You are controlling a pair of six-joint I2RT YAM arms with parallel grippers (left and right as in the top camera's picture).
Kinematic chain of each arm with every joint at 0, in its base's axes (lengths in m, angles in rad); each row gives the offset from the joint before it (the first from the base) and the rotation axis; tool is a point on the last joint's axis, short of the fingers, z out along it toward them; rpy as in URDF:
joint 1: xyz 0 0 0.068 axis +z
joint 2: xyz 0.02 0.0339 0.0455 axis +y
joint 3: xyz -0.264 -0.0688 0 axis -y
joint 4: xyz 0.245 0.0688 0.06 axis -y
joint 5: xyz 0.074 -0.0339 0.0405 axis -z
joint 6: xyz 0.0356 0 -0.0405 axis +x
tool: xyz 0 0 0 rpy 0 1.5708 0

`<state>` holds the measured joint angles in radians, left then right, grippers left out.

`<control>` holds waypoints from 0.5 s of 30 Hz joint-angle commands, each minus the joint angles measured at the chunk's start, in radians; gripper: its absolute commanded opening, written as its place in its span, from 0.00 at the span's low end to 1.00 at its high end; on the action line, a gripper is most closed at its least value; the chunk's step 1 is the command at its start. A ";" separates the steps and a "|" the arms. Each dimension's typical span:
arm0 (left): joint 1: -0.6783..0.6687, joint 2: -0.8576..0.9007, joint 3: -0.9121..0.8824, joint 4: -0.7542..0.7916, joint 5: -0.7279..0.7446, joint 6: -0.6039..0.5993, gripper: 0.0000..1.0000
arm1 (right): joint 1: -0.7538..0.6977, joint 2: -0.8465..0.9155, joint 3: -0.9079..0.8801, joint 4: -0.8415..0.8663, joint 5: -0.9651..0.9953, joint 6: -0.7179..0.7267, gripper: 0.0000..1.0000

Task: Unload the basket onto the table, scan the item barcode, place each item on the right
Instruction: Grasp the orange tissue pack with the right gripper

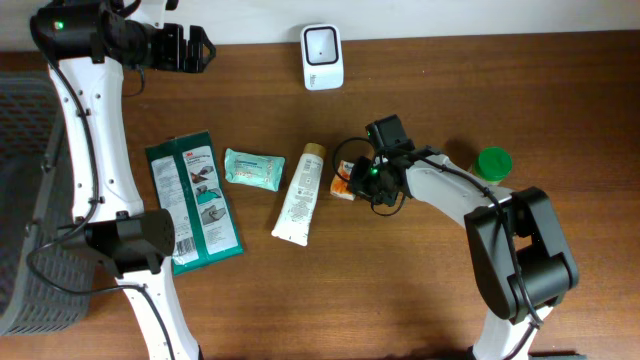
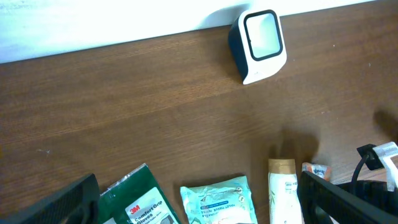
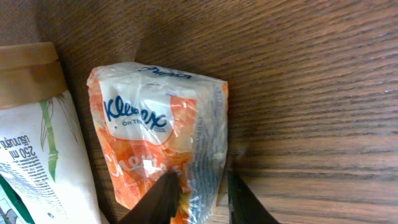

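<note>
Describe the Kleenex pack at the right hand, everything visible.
The Kleenex pack is a small soft pack in glossy, crinkled orange-and-white film with a blue logo. It lies flat on the wooden table, beside the brown-capped end of a white tube; whether they touch is unclear. The right hand pinches its near edge between both fingers, and the pack is not yet lifted.

A dark brown wooden table (image 1: 560,110) fills nearly every view, its grain running lengthwise in fine streaks. Ahead of the left gripper (image 1: 205,48), the table's far edge meets a plain white wall (image 1: 450,12), evenly lit. Behind that gripper, on the table's end, stands a dark grey slatted bin (image 1: 20,130), partly cut by the frame. Beneath the right gripper (image 3: 202,202) the wood shows close, coarse grain with a soft sheen. The light is diffuse, and shadows on the wood are faint and short.
</note>
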<state>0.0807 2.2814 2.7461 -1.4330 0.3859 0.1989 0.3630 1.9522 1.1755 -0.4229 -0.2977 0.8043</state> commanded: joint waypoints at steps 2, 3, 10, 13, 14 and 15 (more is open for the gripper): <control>0.001 -0.010 0.008 -0.001 0.011 0.016 0.99 | 0.010 0.041 -0.010 -0.003 0.018 0.009 0.16; 0.001 -0.010 0.008 -0.001 0.011 0.016 0.99 | 0.010 0.041 -0.010 -0.006 0.018 0.009 0.11; 0.001 -0.010 0.008 -0.001 0.011 0.016 0.99 | -0.054 0.007 0.031 -0.073 -0.225 -0.320 0.04; 0.001 -0.010 0.008 -0.001 0.011 0.016 0.99 | -0.160 -0.045 0.077 -0.175 -0.468 -0.556 0.04; 0.001 -0.010 0.008 -0.001 0.011 0.016 0.99 | -0.195 -0.057 0.086 -0.202 -0.545 -0.611 0.04; 0.001 -0.010 0.008 -0.001 0.011 0.016 0.99 | -0.223 -0.064 0.090 -0.218 -0.619 -0.661 0.04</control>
<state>0.0807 2.2814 2.7461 -1.4330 0.3862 0.1989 0.2314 1.9491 1.2205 -0.6094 -0.6247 0.4110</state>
